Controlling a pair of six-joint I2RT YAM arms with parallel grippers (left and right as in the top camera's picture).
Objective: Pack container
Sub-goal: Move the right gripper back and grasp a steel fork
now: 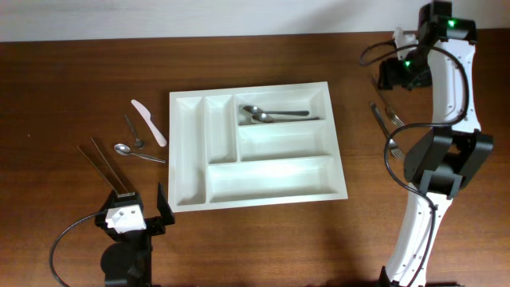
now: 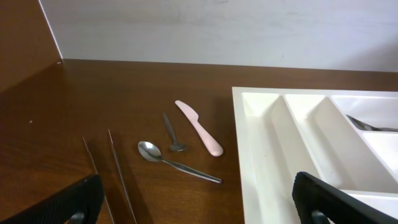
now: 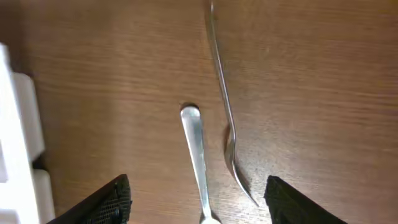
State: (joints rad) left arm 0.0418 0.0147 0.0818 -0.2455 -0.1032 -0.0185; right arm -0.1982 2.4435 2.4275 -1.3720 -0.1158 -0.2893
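The white cutlery tray (image 1: 188, 151) lies in the middle of the table, with two spoons (image 1: 275, 114) in its far right compartment. Its other compartments look empty. It also shows in the left wrist view (image 2: 273, 155). My left gripper (image 1: 134, 210) is open and empty at the front left, raised beside the tray's near left corner (image 2: 199, 210). My right gripper (image 1: 396, 77) is open at the far right, above two forks (image 1: 384, 118). In the right wrist view a handle (image 3: 195, 146) and a fork (image 3: 222, 102) lie between its fingers (image 3: 202, 205), untouched.
Left of the tray lie a pale pink knife (image 1: 149, 122), a small spoon (image 1: 133, 131), a larger spoon (image 1: 137, 153) and a pair of thin chopsticks (image 1: 103, 163). They also show in the left wrist view: knife (image 2: 199, 127), spoon (image 2: 177, 163), chopsticks (image 2: 118, 174).
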